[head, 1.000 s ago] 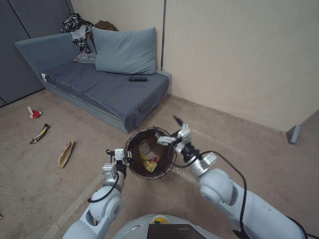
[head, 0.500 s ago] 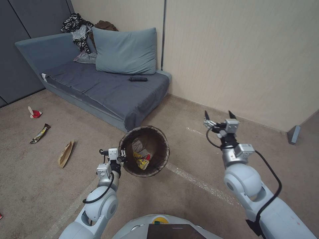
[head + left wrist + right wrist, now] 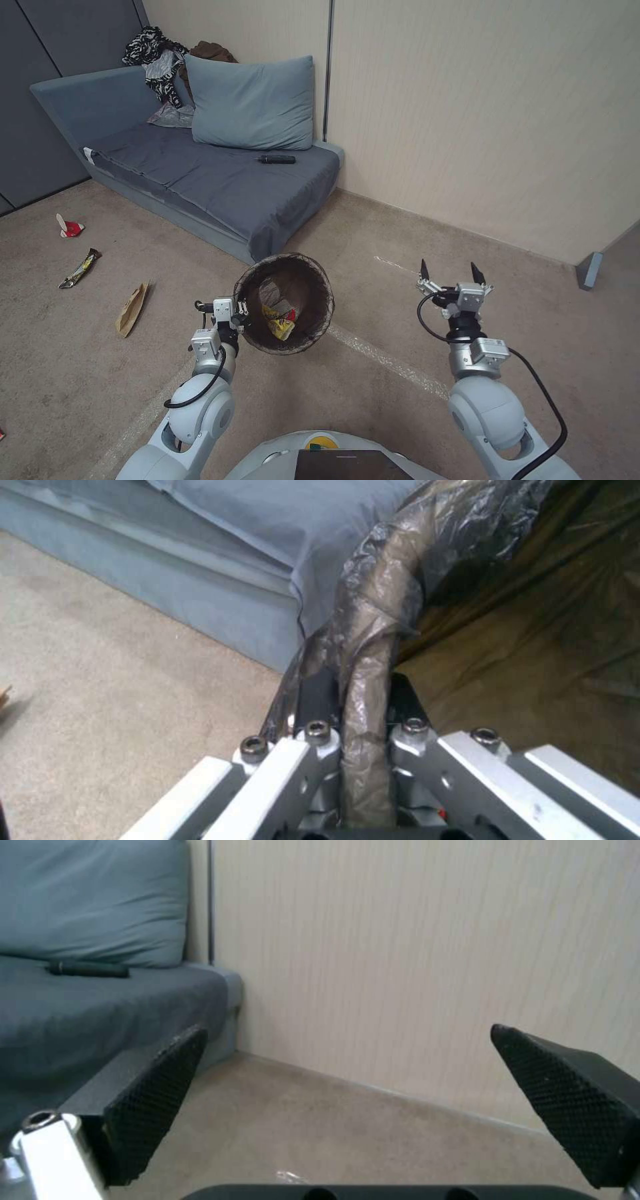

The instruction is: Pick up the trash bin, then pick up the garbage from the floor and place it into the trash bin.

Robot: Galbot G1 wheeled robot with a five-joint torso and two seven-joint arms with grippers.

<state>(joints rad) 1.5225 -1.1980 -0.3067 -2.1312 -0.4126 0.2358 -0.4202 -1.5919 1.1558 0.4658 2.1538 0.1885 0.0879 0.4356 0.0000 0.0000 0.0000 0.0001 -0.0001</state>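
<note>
The left claw (image 3: pixel 241 319) is clamped on the bag-lined rim of the trash bin (image 3: pixel 313 320) at lower centre of the head view, holding it off the floor (image 3: pixel 373 240), its long axis tipped so the mouth faces up toward the camera, with a yellow wrapper (image 3: pixel 278 325) inside. The right claw (image 3: pixel 452 272), at lower right, has its fingers spread apart with nothing between them. In the left wrist view the left claw (image 3: pixel 360 700) pinches the bin's rim (image 3: pixel 373 630); in the right wrist view the right claw (image 3: pixel 347 1090) gapes wide.
</note>
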